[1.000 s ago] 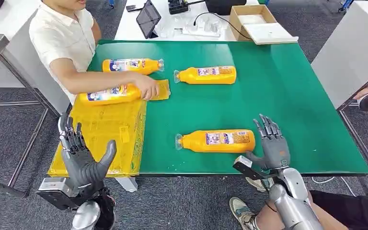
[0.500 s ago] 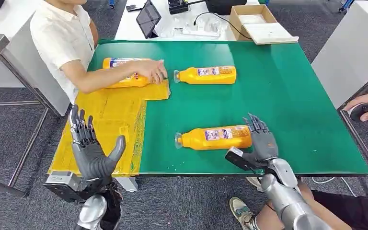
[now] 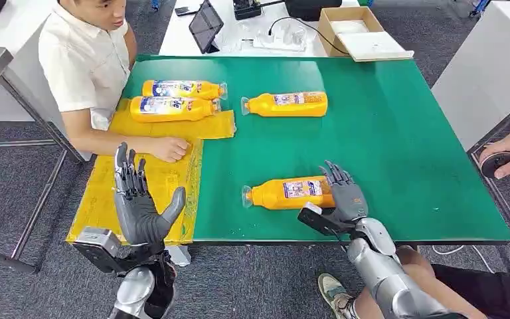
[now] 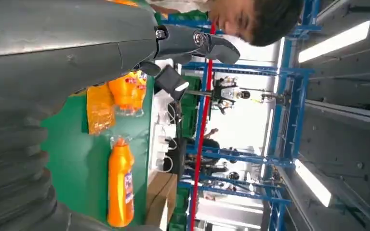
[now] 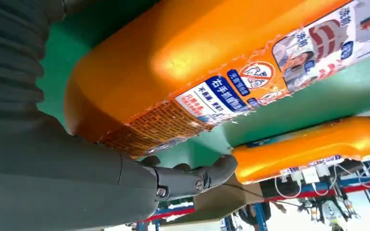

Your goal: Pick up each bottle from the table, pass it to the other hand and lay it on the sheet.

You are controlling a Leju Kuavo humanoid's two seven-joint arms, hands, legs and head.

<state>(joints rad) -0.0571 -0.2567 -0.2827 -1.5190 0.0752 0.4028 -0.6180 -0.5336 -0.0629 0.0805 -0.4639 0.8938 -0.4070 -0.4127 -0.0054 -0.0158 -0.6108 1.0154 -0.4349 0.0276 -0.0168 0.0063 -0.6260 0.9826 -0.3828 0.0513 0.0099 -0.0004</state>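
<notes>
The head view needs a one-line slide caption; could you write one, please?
Right hand reaching over the nearest orange bottle on the green table; left hand open.

Grey carpet floor [image 3: 13, 199], white desks [image 3: 192, 41]

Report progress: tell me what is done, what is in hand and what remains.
Done: one bottle lies on the yellow sheet. In hand: the right hand is at the base of the near bottle, not lifted; the left hand waits open. Left: that bottle, the middle bottle and the far bottle on the green table.
</notes>
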